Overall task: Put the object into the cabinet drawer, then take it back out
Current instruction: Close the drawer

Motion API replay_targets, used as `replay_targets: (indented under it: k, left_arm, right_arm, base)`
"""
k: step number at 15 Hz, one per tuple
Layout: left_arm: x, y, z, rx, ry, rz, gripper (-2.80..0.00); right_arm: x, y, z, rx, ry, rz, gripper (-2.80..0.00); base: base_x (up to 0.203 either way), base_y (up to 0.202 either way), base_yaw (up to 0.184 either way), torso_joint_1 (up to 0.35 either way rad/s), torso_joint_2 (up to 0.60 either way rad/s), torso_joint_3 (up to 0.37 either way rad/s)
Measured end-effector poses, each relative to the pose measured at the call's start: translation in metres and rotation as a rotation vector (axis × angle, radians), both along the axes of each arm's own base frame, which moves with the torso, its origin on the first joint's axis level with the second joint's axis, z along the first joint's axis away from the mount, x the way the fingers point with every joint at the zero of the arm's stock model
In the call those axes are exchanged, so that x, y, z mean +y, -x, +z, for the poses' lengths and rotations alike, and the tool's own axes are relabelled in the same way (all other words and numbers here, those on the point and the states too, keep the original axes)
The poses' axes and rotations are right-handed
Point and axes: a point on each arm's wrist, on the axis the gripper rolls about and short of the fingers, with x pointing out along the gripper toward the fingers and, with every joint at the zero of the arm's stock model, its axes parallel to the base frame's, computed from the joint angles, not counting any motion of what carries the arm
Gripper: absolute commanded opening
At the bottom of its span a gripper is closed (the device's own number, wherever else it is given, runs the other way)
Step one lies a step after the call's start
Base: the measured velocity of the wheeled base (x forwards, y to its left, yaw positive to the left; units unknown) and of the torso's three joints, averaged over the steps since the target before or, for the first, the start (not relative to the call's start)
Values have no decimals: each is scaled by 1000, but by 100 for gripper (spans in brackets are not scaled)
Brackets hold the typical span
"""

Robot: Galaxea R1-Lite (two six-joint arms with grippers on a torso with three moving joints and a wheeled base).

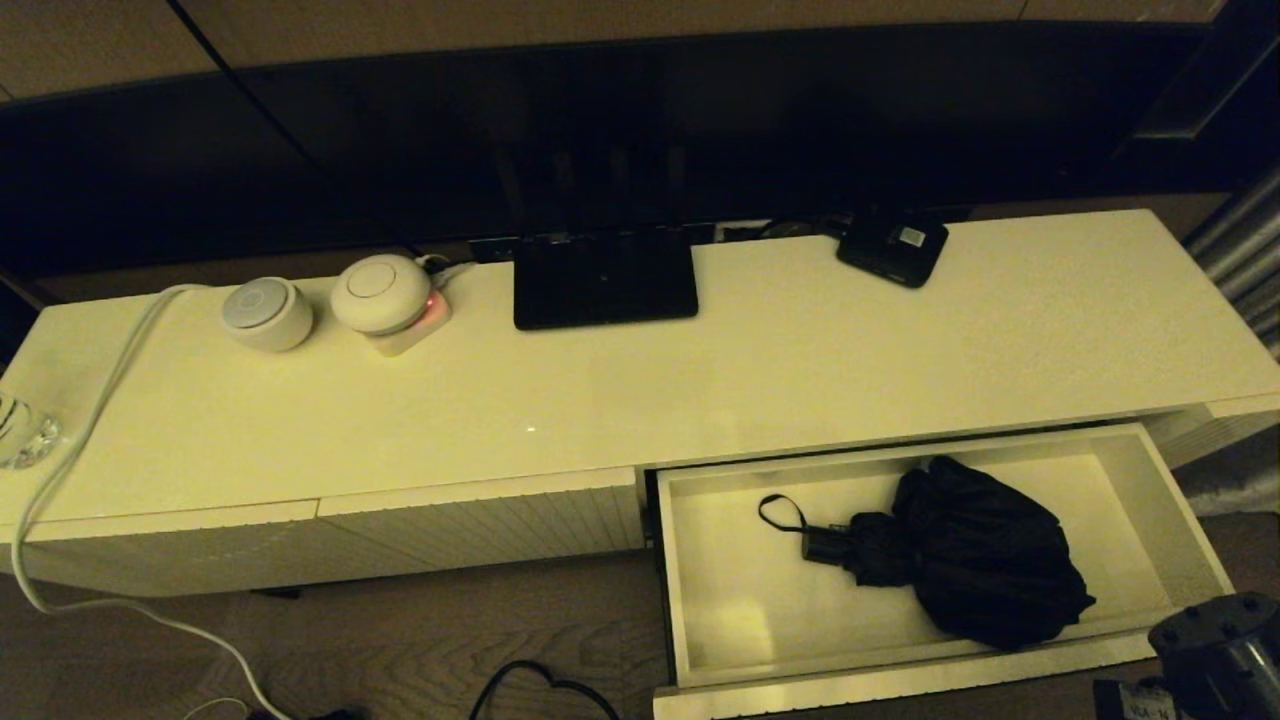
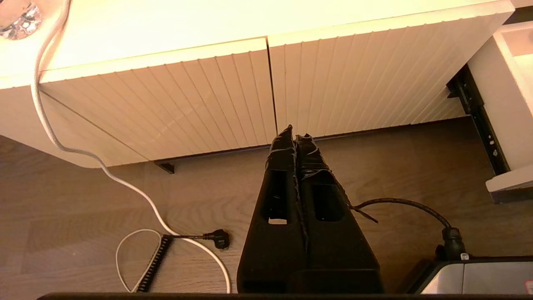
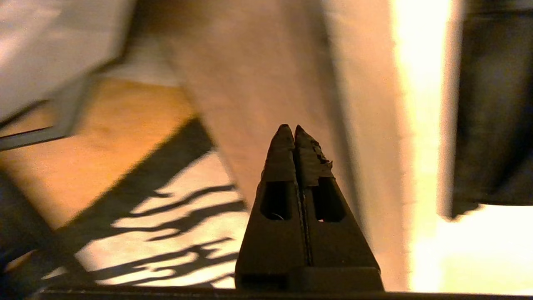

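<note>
One umbrella point(image 1: 975, 560) lies in one pulled-out drawer point(image 1: 1180, 540); two tools, left point(image 2: 295, 137) and right point(image 3: 290, 128), clenched on nothing.

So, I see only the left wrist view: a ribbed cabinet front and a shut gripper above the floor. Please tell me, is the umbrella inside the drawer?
Observer: Yes. In the head view the umbrella lies in the open drawer, toward its right half.
Operator: Which way does the handle point?
Observer: To the robot's left; the wrist loop lies on the drawer floor beyond the handle.
Operator: Is the right gripper holding it?
Observer: No. In its own wrist view the right gripper is shut on nothing.
Operator: And my left gripper?
Observer: The left gripper does not appear in the head view at all.
</note>
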Motion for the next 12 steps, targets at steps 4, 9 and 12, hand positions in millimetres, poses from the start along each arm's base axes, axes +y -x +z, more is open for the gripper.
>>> replay_targets:
  k: [4, 9, 12]
  left_arm:
    - [0, 0, 0, 0, 0, 0, -280]
    - [0, 0, 0, 0, 0, 0, -280]
    - [0, 0, 0, 0, 0, 0, -280]
  right_arm:
    - [8, -16, -3, -29, 85, -44, -280]
    - [16, -33, -3, -111, 101, -79, -280]
    - [26, -44, -1, -205, 111, -76, -280]
  base:
    - [0, 0, 0, 0, 0, 0]
    - [0, 0, 0, 0, 0, 0]
    - [0, 0, 0, 0, 0, 0]
